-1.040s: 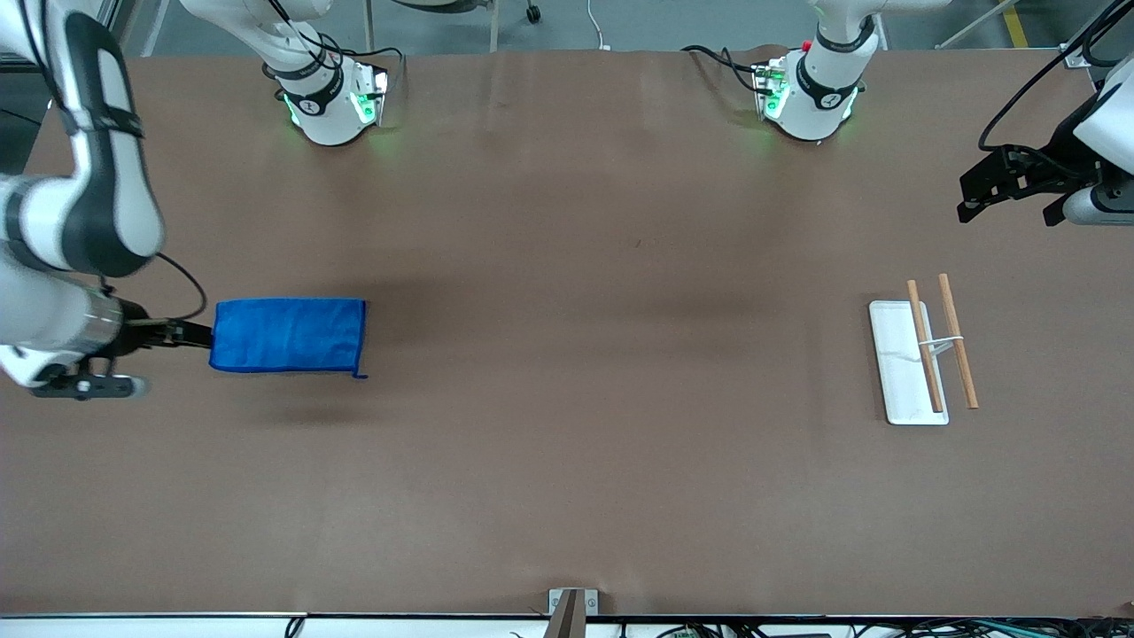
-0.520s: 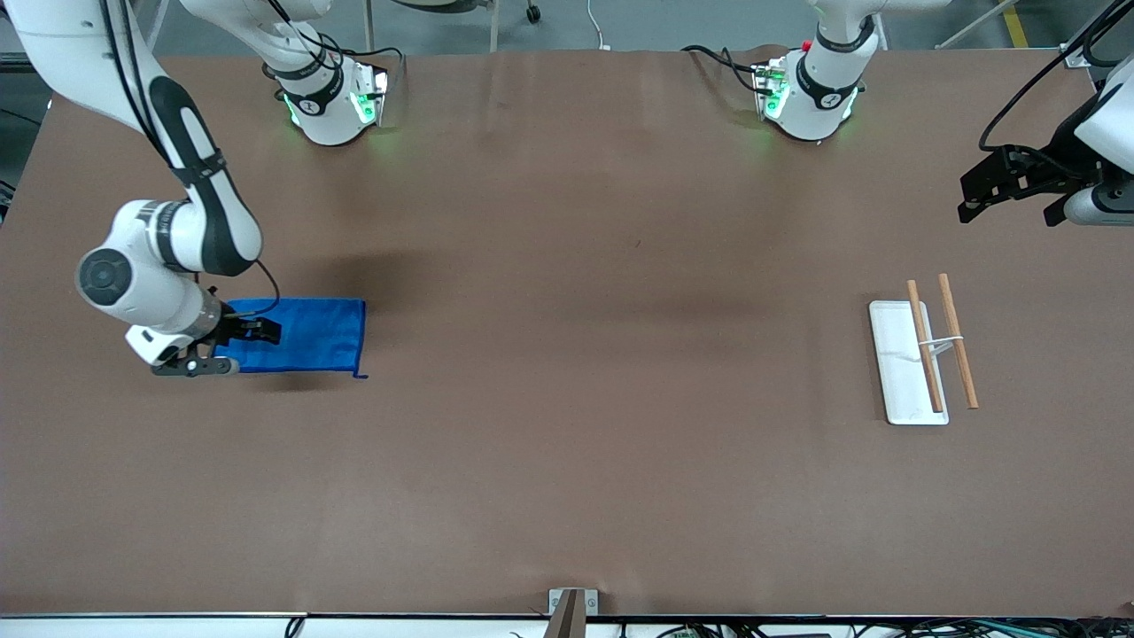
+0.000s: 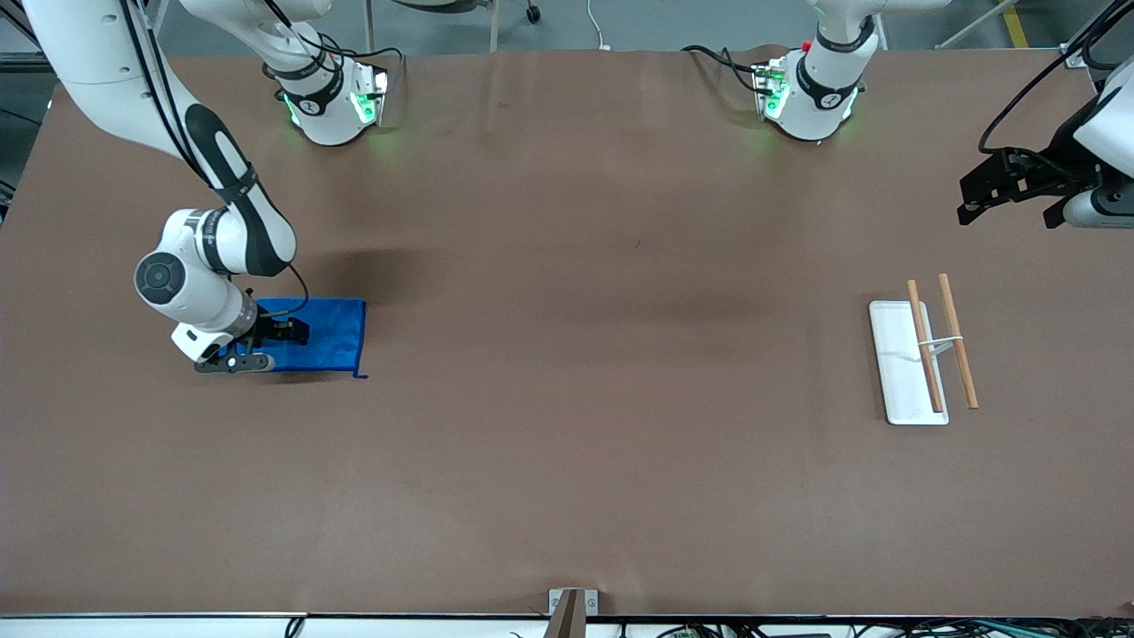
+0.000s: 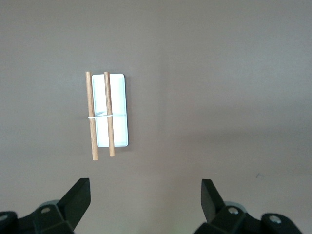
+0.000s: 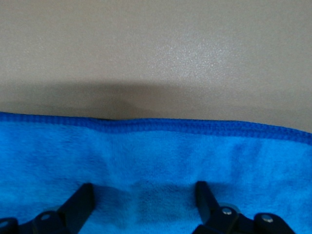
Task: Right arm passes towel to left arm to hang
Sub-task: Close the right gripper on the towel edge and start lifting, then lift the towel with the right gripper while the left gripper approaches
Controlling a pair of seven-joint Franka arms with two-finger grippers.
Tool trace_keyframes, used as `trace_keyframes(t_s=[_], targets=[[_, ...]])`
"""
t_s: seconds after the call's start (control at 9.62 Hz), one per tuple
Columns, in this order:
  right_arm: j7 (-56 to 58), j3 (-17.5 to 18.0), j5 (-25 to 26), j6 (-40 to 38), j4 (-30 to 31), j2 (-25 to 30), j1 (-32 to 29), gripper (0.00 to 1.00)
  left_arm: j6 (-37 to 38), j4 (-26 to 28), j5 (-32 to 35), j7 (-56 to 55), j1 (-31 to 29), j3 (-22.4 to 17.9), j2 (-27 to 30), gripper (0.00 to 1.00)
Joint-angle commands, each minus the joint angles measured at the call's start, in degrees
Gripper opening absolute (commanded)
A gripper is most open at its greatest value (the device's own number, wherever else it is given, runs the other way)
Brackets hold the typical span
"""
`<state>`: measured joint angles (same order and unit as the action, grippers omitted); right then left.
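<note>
1. towel (image 3: 332, 335) lies flat on the table (image 3: 567, 443) toward the right arm's end.
2. right gripper (image 3: 285, 331) is low over the towel, jaws spread apart, fingers (image 5: 80, 202) just above or on the cloth, nothing clamped.
3. left gripper (image 3: 983, 188) hangs over the left arm's end of the table, jaws wide apart, empty; left arm waits.
4. white tray (image 3: 895, 390) carrying two wooden rods (image 3: 924, 346) sits at the left arm's end, well apart from the towel.

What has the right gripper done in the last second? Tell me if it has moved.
Yes. The right gripper has come in from the table's edge over the towel, which lies where it was, toward the right arm's end of the table.
</note>
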<state>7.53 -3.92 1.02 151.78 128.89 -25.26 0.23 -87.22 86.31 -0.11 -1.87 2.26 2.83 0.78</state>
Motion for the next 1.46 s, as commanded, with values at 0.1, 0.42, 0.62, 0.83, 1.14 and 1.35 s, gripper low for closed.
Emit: trace_keyframes(t_s=[0.1, 0.42, 0.62, 0.83, 1.14, 1.35], targets=[[2.22, 0.32, -0.06, -4.09, -1.17, 0.48, -0.93, 0.0, -0.67, 1.23, 0.73, 0.99, -0.24, 0.95, -0.69, 1.0], [2.13, 0.76, -0.23, -22.96, -10.56, 2.58, -0.5, 0.0, -0.49, 1.67, 0.29, 0.91, -0.15, 1.3, -0.43, 1.0], [2.22, 1.98, -3.81, -31.42, -16.62, 3.2, -0.32, 0.0, -0.4, 1.59, 0.46, 0.65, -0.07, 1.3, -0.17, 1.0], [2.14, 3.47, -5.67, -36.88, -20.85, 3.72, -0.41, 0.0, 0.21, 1.93, 0.46, -0.06, 0.02, 1.65, -0.25, 1.0], [2.75, 5.84, -15.05, -43.39, -24.91, 7.66, -0.32, 0.0, 0.56, 5.43, 0.2, 1.08, -0.07, 1.83, 2.28, 0.99], [2.66, 9.35, -25.57, -47.6, -26.75, 10.49, -0.32, 0.0, 0.65, 6.16, -1.28, 1.08, 0.02, 1.83, 2.91, 1.0]])
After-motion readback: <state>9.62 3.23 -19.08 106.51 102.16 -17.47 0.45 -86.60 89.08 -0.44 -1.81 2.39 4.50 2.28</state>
